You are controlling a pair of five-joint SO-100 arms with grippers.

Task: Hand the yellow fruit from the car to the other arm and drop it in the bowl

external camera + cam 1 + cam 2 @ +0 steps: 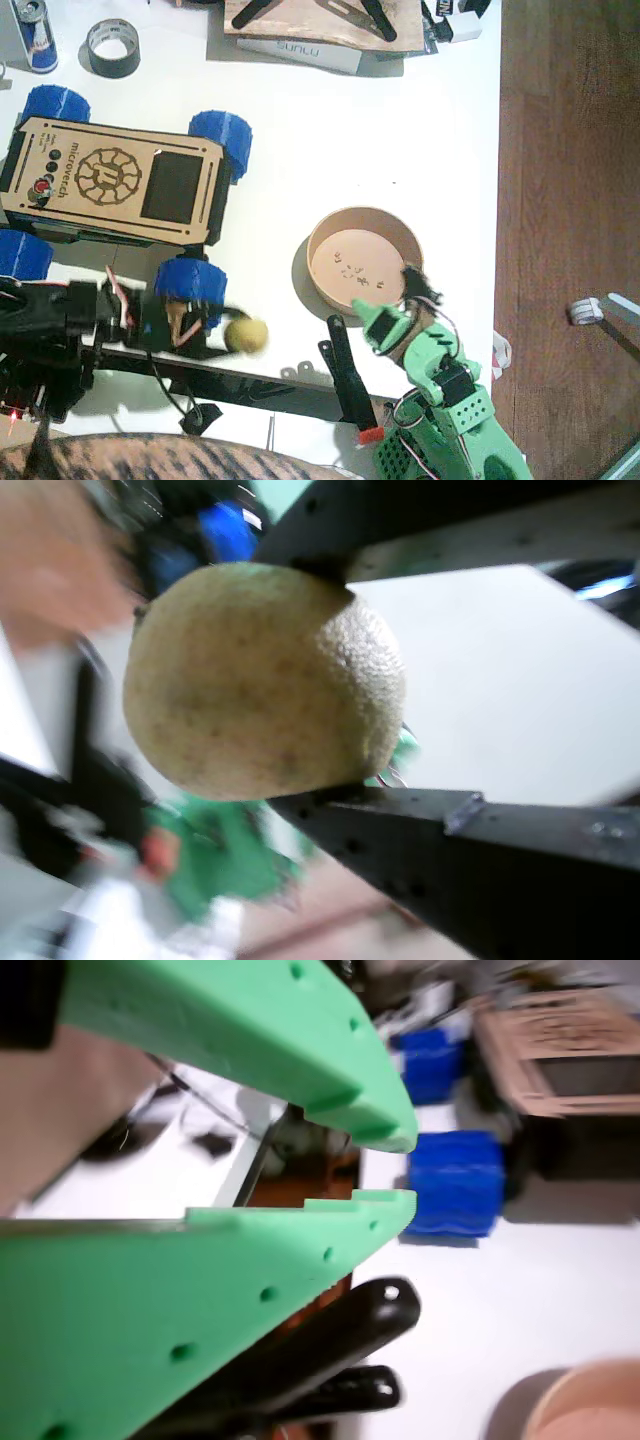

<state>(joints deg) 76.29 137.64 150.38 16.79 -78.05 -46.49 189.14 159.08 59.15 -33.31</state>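
The yellow fruit hangs just off the car's front right blue wheel, with my black left gripper shut on it. In a wrist view the fruit fills the space between the black jaws of that gripper. The green right gripper hovers at the near rim of the tan bowl, pointing left. Its jaws stand a narrow gap apart with nothing between them. A blue wheel and the bowl's rim show beyond them.
A black tape roll and a can stand at the back left. Boxes and a wooden board lie at the back. A black-handled tool sits between the arms. The table ends at the right, over brown floor.
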